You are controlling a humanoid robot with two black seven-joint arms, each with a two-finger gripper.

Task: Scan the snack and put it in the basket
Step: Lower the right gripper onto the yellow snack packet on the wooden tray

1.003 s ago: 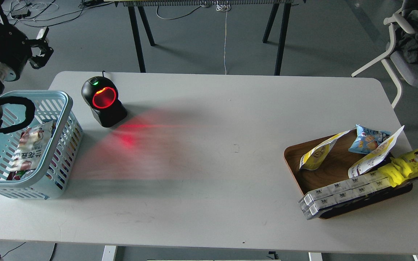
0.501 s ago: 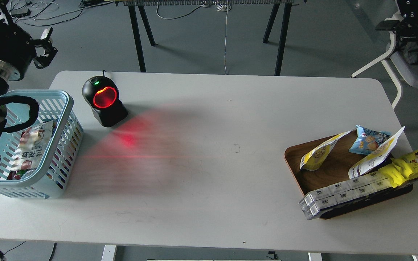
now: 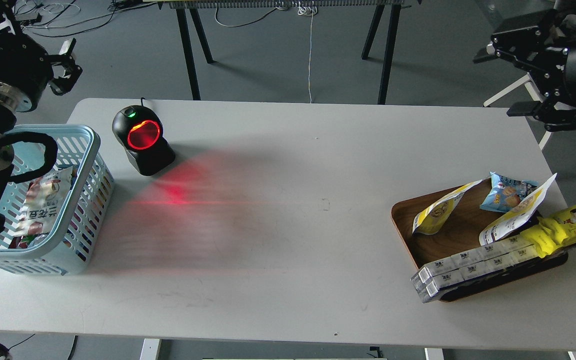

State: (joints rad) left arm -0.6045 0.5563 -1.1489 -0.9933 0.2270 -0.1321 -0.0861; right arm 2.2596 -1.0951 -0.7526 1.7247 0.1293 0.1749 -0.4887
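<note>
Right claw (image 3: pixel 507 80) is held high off the far right corner of the surface (image 3: pixel 298 225), fingers spread wide, nothing between them. Left claw (image 3: pixel 67 67) is raised beyond the basket (image 3: pixel 85 200); fingers appear parted and empty.

Snack (image 3: pixel 439 208) is seen lying tilted in the wooden tray (image 3: pixel 410 235) at right, near a second pouch (image 3: pixel 518 210) showing its white back, a light blue bag (image 3: pixel 505 192) and a yellow packet (image 3: pixel 568 225). Scanner (image 3: pixel 143 140) is lit red, just beside the basket, which already contains packets (image 3: pixel 43 205).
</note>
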